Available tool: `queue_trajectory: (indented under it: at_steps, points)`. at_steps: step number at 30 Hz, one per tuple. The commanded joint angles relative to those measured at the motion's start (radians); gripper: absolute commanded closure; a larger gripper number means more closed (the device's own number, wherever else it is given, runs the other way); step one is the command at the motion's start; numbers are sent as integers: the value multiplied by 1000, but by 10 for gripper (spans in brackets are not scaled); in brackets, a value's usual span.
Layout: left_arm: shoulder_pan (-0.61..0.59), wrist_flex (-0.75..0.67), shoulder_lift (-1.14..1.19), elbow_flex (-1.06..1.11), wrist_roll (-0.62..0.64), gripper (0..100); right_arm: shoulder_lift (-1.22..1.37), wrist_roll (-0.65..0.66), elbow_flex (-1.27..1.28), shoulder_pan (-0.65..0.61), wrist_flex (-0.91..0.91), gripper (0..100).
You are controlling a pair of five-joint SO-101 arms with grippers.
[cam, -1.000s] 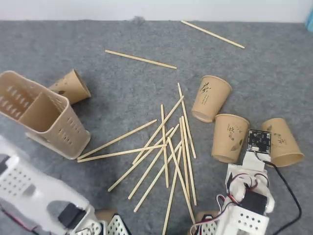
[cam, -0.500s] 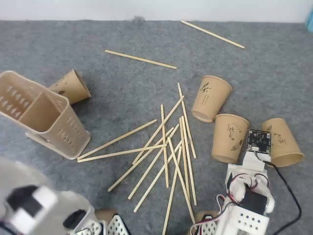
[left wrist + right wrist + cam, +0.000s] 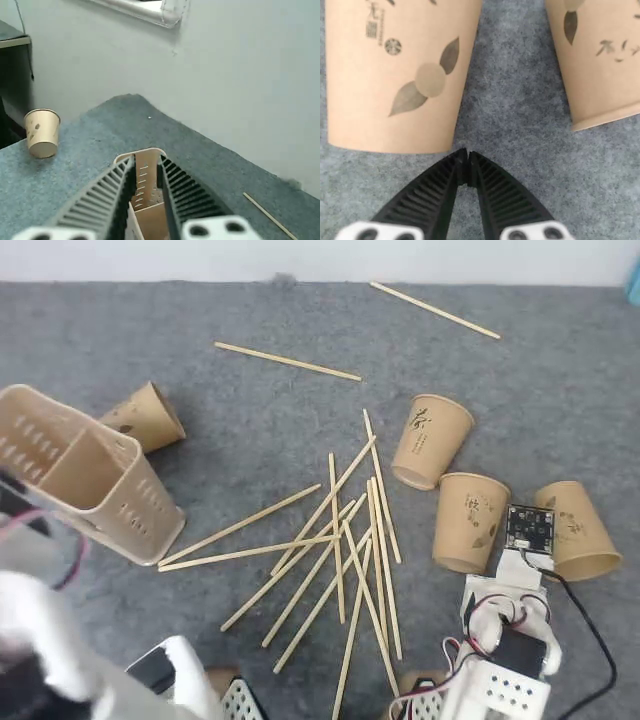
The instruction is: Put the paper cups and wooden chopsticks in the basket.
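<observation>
On the grey bench (image 3: 250, 410), chopsticks (image 3: 338, 545) lie scattered beside the upright basket (image 3: 120, 502). The right end effector (image 3: 468, 157) — closed, empty — points between two cups (image 3: 395, 75). The left end effector (image 3: 146, 167) — narrowly parted — faces the basket.

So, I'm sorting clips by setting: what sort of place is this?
Probably an indoor robot test bench, not a kitchen. A grey felt mat serves as the work surface, a bare white wall stands behind it, and paper cups and chopsticks lie scattered like practice props near a basket.
</observation>
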Motion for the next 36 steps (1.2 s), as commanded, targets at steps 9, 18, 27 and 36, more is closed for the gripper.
queue_trajectory:
  at_steps: [9,18,27,36]
  points:
    - [98,-690,-856,1342,-132,934,-13,12,18,16,-12,991]
    - [106,-1034,-865,1687,-130,934,-13,12,18,16,-12,991]
    - [252,-956,-858,1732,-135,934,-13,12,18,16,-12,991]
    - [470,-615,-858,1732,-138,934,-13,6,18,10,-12,991]
